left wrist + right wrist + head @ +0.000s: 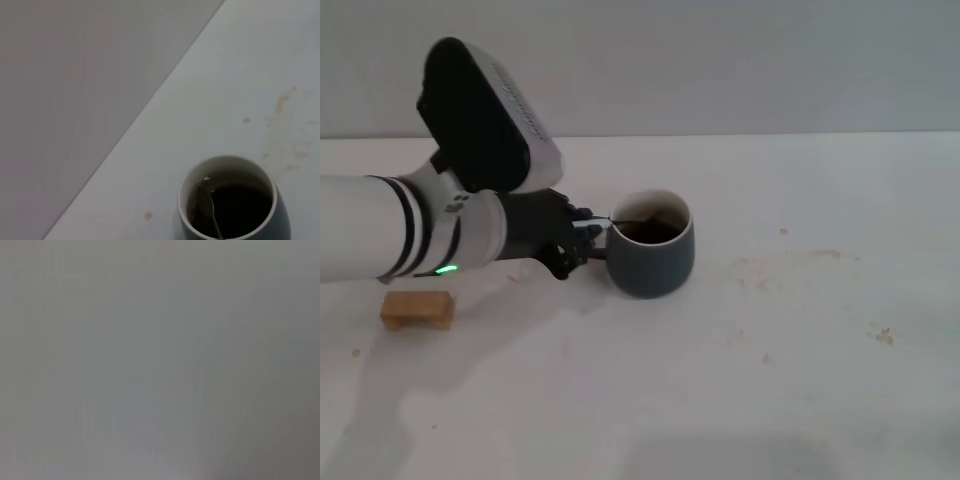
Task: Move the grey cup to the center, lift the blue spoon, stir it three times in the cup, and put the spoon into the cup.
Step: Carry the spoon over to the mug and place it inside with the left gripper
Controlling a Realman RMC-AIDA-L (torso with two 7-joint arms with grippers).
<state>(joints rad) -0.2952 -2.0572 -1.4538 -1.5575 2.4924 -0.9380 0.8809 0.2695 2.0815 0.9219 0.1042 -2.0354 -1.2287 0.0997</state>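
- The cup (652, 256) stands upright near the middle of the counter (800, 340); dark liquid inside
- The spoon (209, 210) leans in the cup, bowl down
- The left gripper (588, 243) sits just beside the cup, clenched on the spoon's handle
- A wooden block (417, 309) lies well apart

We are seeing the grey cup (652, 262) standing upright on the white tabletop (800, 380), near the middle of the head view. It is a rounded dark slate-grey mug with a white rim and dark contents inside. The blue spoon (206, 202) is leaning in the cup, its metal bowl dipping into the dark contents against the inner wall, its thin neck crossing the rim on the cup's left side.
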